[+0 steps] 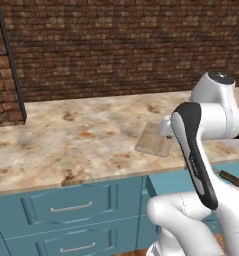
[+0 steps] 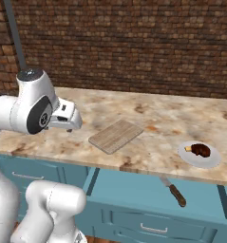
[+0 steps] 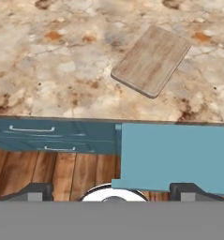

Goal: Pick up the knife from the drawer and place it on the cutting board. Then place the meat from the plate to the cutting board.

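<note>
Well, knife [image 2: 174, 190] lies diagonally in open drawer [image 2: 134, 190], below counter edge [image 2: 148, 170].

The worktop [image 2: 148, 111] looks like polished mottled stone, beige with rust veins. The board [image 2: 116, 135] is pale matt wood with striped grain. The drawer [image 3: 174, 157] is flat, smooth teal paint; smaller fronts [image 1: 71, 205] carry silvery metal pulls. The knife [image 2: 173, 191] has a silver blade and a dark brown handle. The plate [image 2: 200, 158] is smooth grey-white under dark reddish meat [image 2: 200, 150]. The wall [image 2: 134, 42] is rough brick, and the floor [image 3: 52, 171] is brown wood planks.
</note>
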Controlling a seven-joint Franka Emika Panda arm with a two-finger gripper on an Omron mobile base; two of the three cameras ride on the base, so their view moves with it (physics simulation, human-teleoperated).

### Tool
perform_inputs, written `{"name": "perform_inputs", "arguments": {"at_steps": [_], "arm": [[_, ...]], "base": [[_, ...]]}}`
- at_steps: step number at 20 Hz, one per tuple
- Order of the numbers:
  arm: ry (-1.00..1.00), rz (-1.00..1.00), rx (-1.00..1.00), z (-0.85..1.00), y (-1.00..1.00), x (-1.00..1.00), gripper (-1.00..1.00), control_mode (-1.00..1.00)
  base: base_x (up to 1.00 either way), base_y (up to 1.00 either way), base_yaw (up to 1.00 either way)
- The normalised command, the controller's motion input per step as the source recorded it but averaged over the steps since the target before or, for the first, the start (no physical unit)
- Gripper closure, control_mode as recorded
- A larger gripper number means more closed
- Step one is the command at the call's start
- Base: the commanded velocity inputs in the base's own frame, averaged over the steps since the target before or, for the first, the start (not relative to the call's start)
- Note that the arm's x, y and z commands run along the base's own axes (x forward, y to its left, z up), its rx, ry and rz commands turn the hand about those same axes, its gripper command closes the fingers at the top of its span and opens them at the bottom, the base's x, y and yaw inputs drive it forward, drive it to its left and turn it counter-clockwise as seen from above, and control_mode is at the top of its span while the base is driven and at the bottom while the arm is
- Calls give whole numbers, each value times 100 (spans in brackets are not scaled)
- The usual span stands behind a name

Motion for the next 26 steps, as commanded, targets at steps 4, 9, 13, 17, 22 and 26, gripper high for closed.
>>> {"name": "perform_inputs", "arguments": {"at_steps": [4, 9, 13, 17, 22, 26], "arm": [[-14, 0, -4, -4, 0, -53, -100, -100], [-10, -2, -1, 0, 10, -47, -100, -100], [0, 0, 0, 0, 0, 0, -100, 100], [0, 0, 0, 0, 0, 0, -100, 100], [0, 0, 0, 0, 0, 0, -100, 100], [0, 0, 0, 0, 0, 0, -100, 100]], "base": [[0, 0, 0], [0, 0, 0], [-16, 65, -10], [-9, 54, -44], [0, 0, -54], [-2, 2, -55]]}}
